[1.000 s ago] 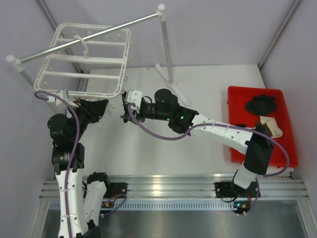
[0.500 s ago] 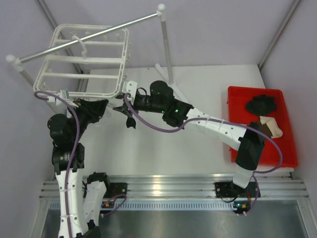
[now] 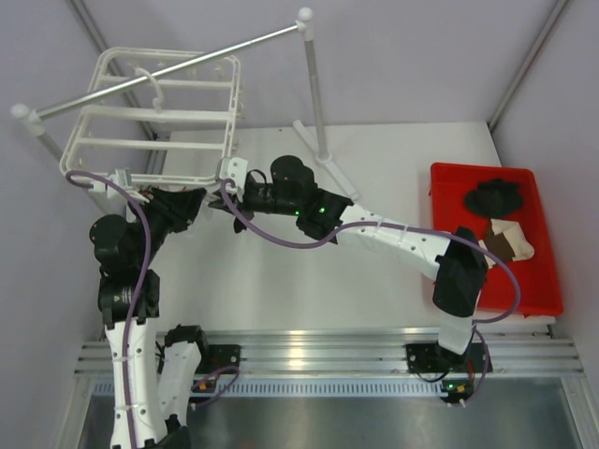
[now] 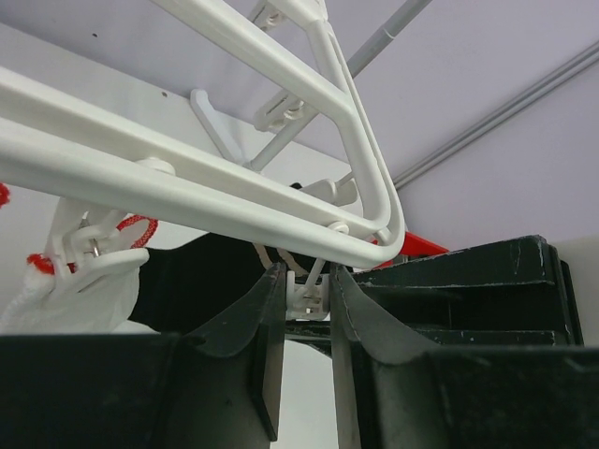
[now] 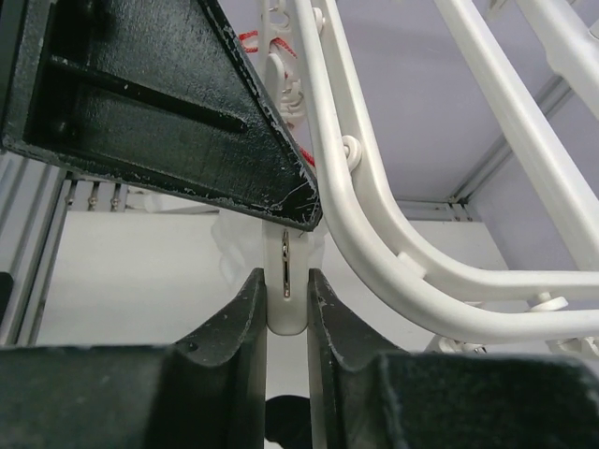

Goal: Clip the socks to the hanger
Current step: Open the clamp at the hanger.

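The white hanger [image 3: 150,112] hangs from the grey rail at the back left. My right gripper [image 3: 227,187] is at its near right corner. In the right wrist view this gripper [image 5: 285,278] is shut on a white clip [image 5: 285,316] with a metal spring, beside the frame bar [image 5: 393,243]. My left gripper [image 3: 199,198] comes in from the left, and its fingertips [image 4: 271,281] pinch a small clip [image 4: 310,294] under the hanger's corner [image 4: 370,215]. A black patch, probably a sock [image 5: 285,426], shows below the right fingers. More black socks [image 3: 494,196] lie in the tray.
The red tray [image 3: 449,182] sits at the table's right edge and also holds a beige and brown piece [image 3: 510,241]. The grey rail [image 3: 168,67] runs over the hanger, with its upright pole [image 3: 314,94] and foot [image 3: 328,159] just behind my right arm.
My right arm has reached left and up to the hanger's corner, and its jaws have closed on the clip. The hanger has swung slightly left. The left arm has stayed put.
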Tool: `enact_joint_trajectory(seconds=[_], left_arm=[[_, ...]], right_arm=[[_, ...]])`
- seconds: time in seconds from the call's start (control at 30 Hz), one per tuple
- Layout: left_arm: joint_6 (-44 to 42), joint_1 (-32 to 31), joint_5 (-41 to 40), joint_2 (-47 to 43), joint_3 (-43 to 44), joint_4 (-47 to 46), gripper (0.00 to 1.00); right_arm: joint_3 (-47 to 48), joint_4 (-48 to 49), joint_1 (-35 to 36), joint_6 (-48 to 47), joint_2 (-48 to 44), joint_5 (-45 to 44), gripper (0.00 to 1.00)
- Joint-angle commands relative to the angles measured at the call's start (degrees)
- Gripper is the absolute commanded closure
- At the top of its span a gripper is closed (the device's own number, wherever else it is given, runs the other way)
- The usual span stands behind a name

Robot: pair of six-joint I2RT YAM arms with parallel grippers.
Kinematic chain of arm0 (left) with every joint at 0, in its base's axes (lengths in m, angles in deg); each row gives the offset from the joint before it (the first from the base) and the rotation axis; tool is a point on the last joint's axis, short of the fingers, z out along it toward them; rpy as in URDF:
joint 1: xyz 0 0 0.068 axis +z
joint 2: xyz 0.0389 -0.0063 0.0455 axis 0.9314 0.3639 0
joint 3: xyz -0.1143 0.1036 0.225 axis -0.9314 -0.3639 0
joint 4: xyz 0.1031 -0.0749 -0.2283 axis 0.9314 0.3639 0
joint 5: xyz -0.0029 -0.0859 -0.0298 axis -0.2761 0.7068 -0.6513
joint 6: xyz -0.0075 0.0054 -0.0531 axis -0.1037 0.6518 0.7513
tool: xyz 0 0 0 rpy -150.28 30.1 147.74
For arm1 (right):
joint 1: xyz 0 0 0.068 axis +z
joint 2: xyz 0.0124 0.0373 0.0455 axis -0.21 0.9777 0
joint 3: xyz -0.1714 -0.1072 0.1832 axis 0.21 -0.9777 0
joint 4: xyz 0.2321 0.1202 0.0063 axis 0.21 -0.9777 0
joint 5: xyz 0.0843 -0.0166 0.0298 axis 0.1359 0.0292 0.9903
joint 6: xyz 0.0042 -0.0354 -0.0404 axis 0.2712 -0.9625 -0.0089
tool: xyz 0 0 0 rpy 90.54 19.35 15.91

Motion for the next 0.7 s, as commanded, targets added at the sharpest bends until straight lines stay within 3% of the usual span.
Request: enact_joint_trajectory(seconds=[0.0,0.17,0.33,0.47,0.67], left_arm=[[-0.9,-0.1,2.6,0.4,0.7,0.8,0.90],[-1.3,-0.1,2.4,0.4,1.2,1.0,0.68],[-1.8,-0.1,2.5,0.9,1.9,1.2,0.57],[-2.2,-0.1,2.3,1.1,2.1,1.4,0.58],[-2.4,-0.1,0.2,0.8,2.4,2.3,0.69]], right_arm=[[3.7,4.2,0.5,0.7,-0.3,-0.9,1.00],[2.6,4.0,0.6,0.5,-1.0,-0.7,1.00],[2.2,3.6,0.6,0.2,-1.2,-0.1,1.00],[2.3,3.7,0.6,0.1,-1.3,-0.1,1.00],[1.7,3.4,0.6,-0.3,-1.7,0.2,1.00]])
